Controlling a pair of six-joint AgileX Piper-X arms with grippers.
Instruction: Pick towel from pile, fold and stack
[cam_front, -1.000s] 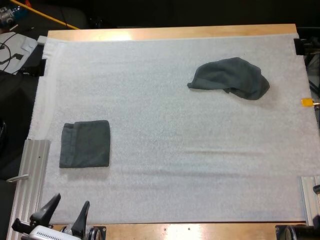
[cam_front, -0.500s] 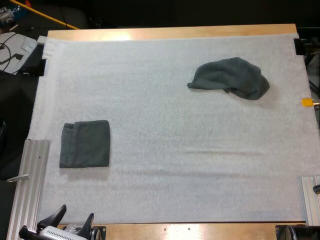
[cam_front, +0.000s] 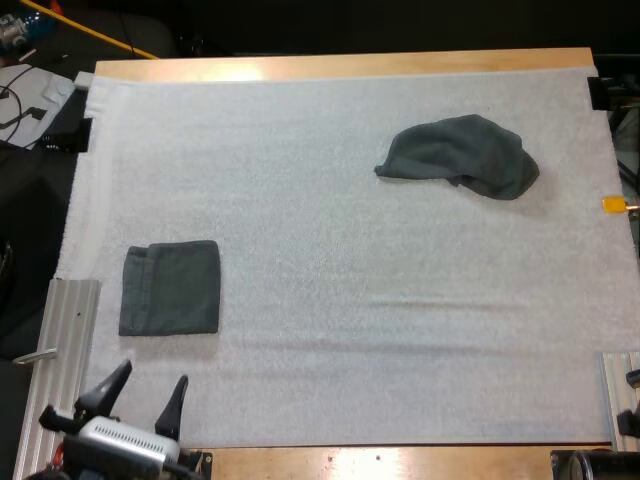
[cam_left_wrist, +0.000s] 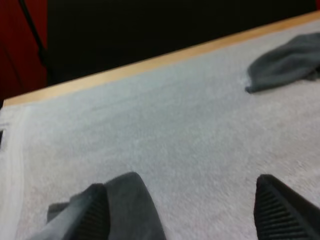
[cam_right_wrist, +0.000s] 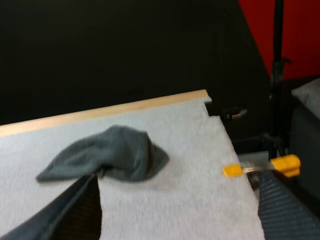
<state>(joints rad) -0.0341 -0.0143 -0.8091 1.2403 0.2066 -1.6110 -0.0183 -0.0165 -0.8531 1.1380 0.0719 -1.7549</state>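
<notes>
Black ribbed fingers of my left gripper (cam_front: 150, 378) stand well apart at the near edge of the white mat (cam_front: 340, 340), clear of any cloth and holding nothing. Just beyond them the folded towel (cam_front: 170, 288) lies flat and squared near the mat's left side; in the left wrist view one of its corners shows right behind a finger. My right gripper (cam_right_wrist: 179, 192) is likewise spread wide and empty, looking out toward the crumpled towel (cam_front: 458, 155). That towel sits well apart from the folded one, toward the far right of the mat and short of the wooden table (cam_front: 350, 64) edge.

The crumpled towel is the one to pick. It looks soft, light and limp, so it should sag and drape from wherever it is pinched rather than hold a shape. It is not fragile, and its woven surface should grip well against ribbed pads. A pinch on the raised hump would probably lift it in a bunch. The tapered end pointing toward the mat's middle looks like a corner, which seems the better hold for spreading it flat before the fold.
</notes>
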